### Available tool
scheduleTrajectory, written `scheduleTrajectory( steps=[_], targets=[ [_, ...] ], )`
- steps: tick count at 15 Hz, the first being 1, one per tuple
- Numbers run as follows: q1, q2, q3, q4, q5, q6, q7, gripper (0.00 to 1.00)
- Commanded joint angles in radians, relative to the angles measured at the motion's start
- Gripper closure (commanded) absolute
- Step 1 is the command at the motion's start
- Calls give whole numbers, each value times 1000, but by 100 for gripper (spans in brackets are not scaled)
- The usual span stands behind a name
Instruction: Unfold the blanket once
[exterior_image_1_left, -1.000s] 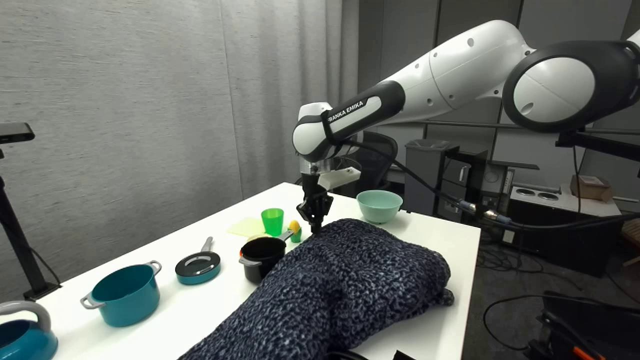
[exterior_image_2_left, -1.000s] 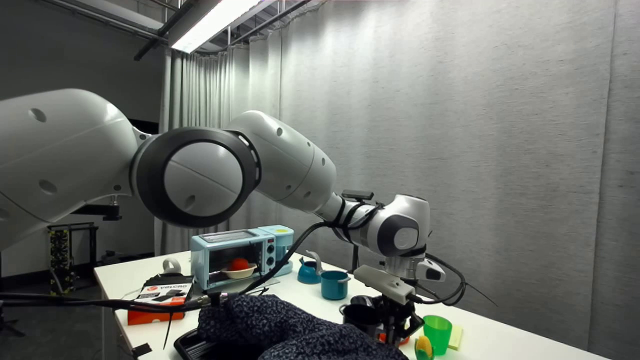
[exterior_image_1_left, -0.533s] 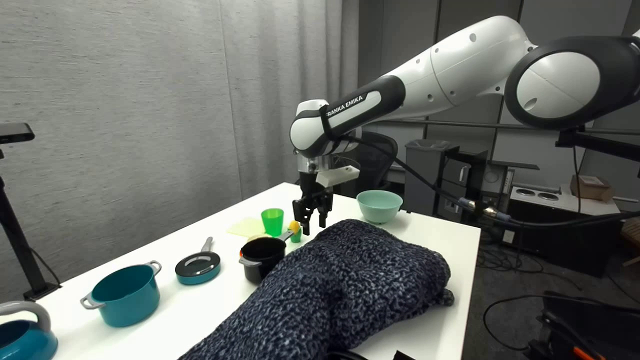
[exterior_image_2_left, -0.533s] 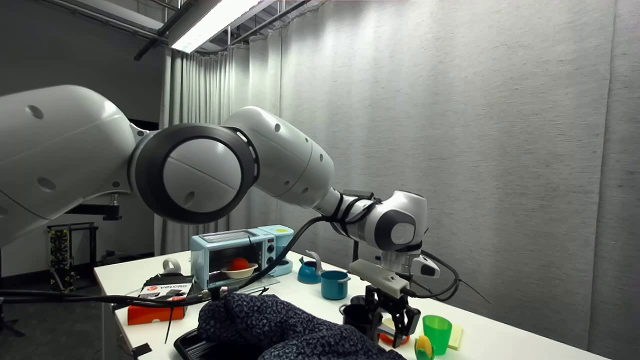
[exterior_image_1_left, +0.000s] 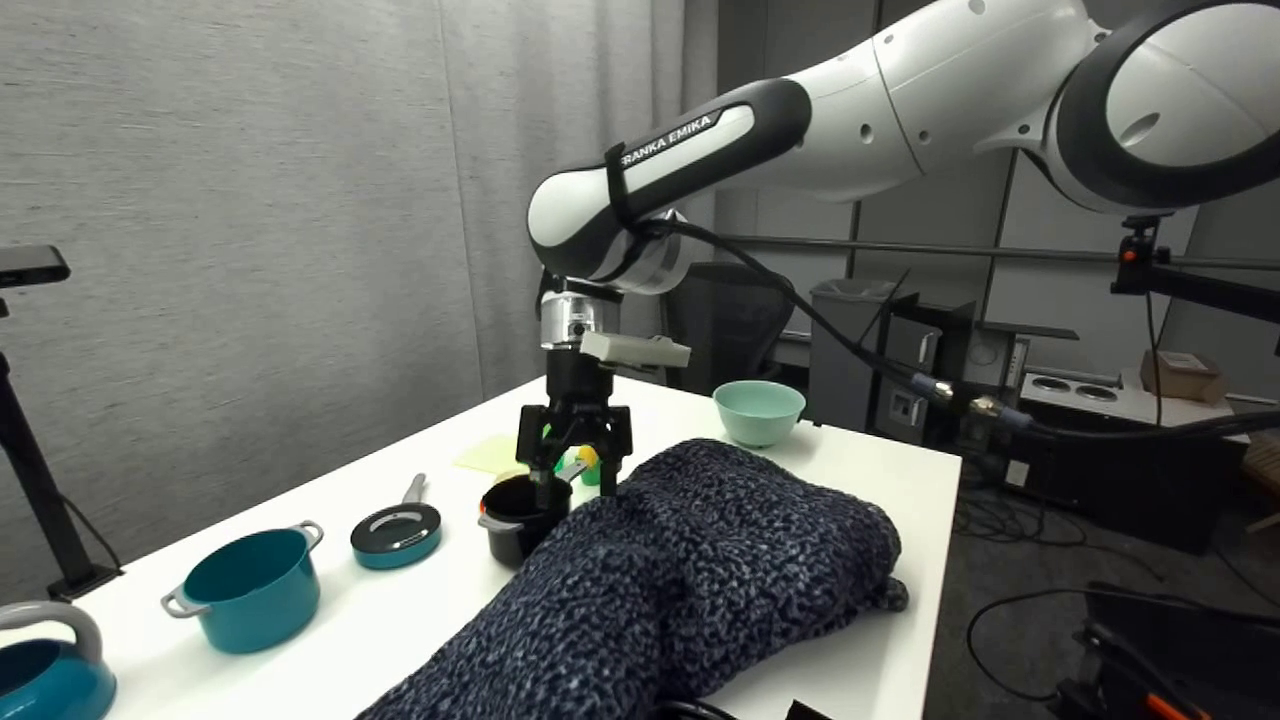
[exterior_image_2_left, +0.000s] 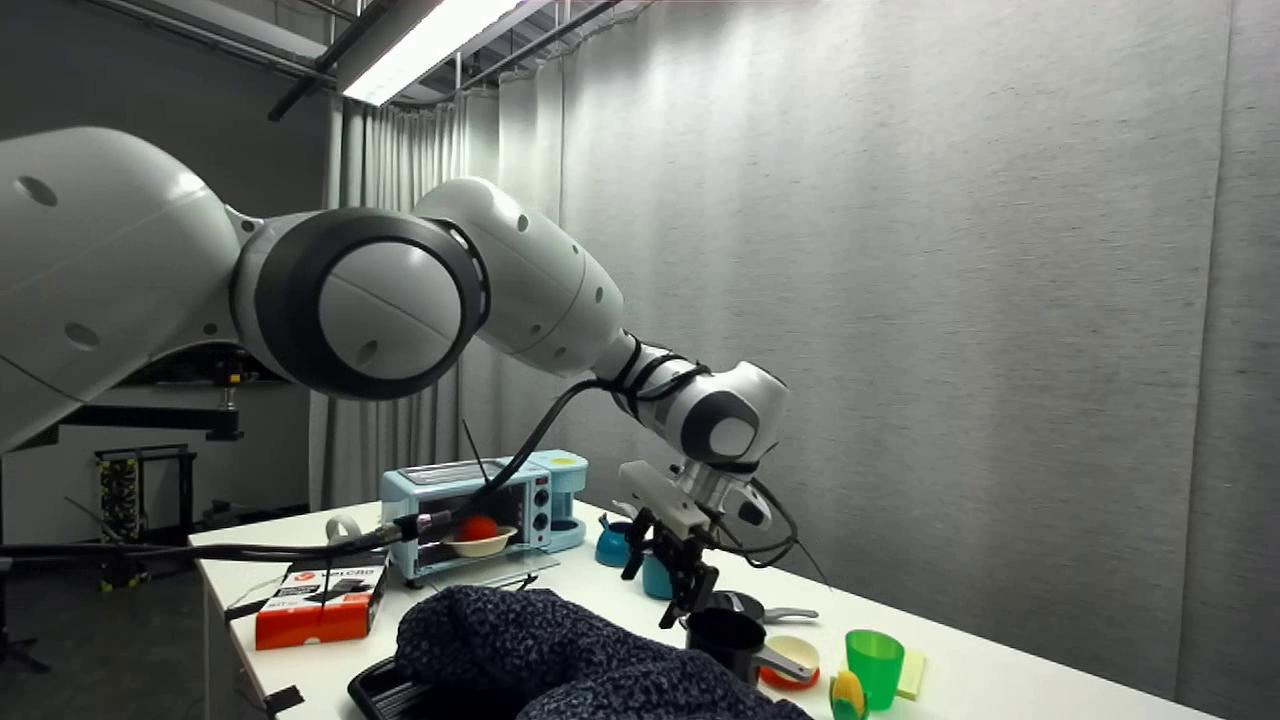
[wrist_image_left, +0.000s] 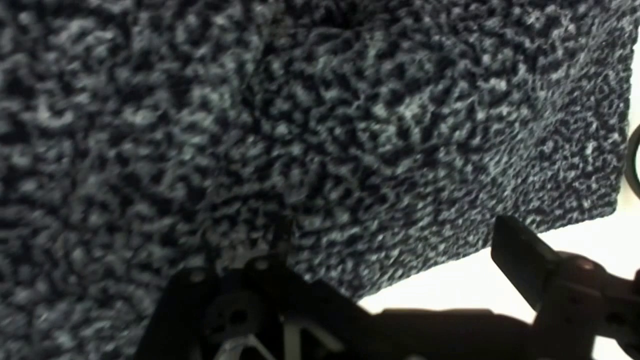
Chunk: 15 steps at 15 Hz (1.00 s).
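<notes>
Dark speckled blanket (exterior_image_1_left: 740, 540) just below the tool (exterior_image_1_left: 576, 493), jaws wide apart and empty

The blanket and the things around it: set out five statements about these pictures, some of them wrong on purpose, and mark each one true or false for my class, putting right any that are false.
1. The blanket is dark with lighter speckles. True.
2. The blanket is spread completely flat and smooth. False: it lies bunched in raised folds.
3. The wrist view shows no blanket at all. False: the blanket fills most of that view.
4. The gripper has its jaws apart. True.
5. In an exterior view, the teal pot stands uncovered, with its inside showing. True.
</notes>
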Motion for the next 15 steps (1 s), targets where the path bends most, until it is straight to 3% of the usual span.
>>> scheduleTrajectory(
  steps=[1,7,8,15],
  targets=[
    [72,-23,-27,-82,52,19,188,0],
    [164,-22,-24,-132,104,48,410,0],
    [177,-18,-26,-132,97,35,426,19],
    [251,-10,-66,-172,24,53,465,73]
  ],
)
